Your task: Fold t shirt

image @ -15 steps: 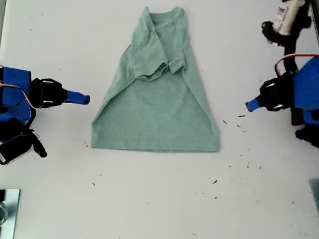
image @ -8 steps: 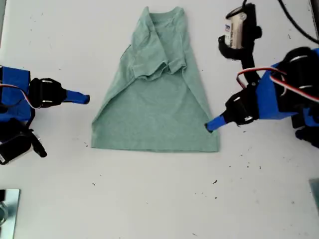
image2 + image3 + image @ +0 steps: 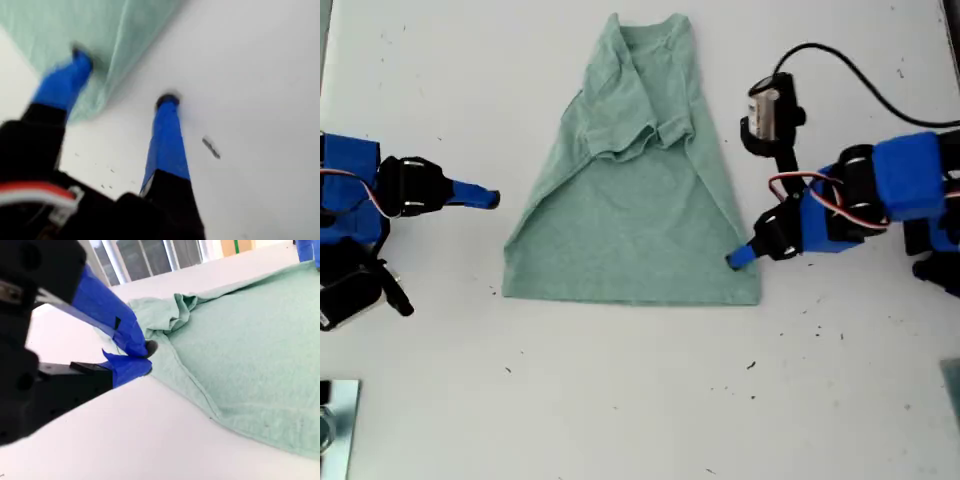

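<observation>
My first gripper (image 3: 738, 258), jaws apart, is now reaching the t shirt (image 3: 635, 215) hem corner, readying a fold, while my second gripper (image 3: 142, 357) sits pinched together.

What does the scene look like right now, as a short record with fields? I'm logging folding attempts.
garment: t shirt, green, flat on the table, sleeves folded inward
my first gripper: open, one finger on the shirt's edge, the other on bare table; at the exterior view's right
my second gripper: shut, empty, beside the shirt without touching it; at the exterior view's left
table: white, small dark specks
</observation>
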`<state>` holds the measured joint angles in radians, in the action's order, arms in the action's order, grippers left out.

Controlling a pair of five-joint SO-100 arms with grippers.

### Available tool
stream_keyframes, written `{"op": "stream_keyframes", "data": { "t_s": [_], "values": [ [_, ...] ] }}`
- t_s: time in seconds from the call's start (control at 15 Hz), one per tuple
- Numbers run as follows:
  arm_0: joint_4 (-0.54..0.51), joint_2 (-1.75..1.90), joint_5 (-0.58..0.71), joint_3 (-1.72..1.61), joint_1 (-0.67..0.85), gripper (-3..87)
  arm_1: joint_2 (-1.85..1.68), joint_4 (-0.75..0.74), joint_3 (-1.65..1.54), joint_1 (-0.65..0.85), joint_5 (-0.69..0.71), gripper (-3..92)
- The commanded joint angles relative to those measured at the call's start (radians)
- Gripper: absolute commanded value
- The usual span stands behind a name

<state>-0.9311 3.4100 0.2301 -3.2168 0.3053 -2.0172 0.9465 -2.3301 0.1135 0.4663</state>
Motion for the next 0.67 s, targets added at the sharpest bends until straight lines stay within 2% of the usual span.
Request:
{"op": "stream_keyframes", "data": {
  "t_s": [0.0, 0.07, 0.2, 0.27, 0.47, 0.53, 0.6],
  "values": [
    [-0.002, 0.008, -0.003, -0.014, -0.011, -0.2, 0.057, -0.149, -0.114, 0.025, -0.014, 2.9],
    [-0.003, 0.011, -0.003, -0.014, -0.009, -0.2, 0.075, -0.130, -0.087, 0.017, -0.005, -0.3],
    [-0.005, 0.012, -0.003, -0.014, -0.009, -0.2, 0.095, -0.104, -0.064, -0.011, -0.018, -0.6],
    [-0.005, 0.014, -0.003, -0.014, -0.009, -0.2, 0.080, -0.020, -0.023, -0.031, -0.028, -0.6],
    [-0.009, 0.025, 0.000, -0.015, -0.011, -0.2, 0.034, 0.528, 0.345, -0.051, -0.017, -0.6],
    [-0.012, 0.031, 0.002, -0.015, -0.011, -0.2, 0.058, 0.667, 0.494, -0.049, -0.006, -0.6],
    [-0.017, 0.041, 0.003, -0.018, -0.011, -0.2, 0.104, 0.706, 0.595, -0.043, -0.002, -0.6]
  ]
}}
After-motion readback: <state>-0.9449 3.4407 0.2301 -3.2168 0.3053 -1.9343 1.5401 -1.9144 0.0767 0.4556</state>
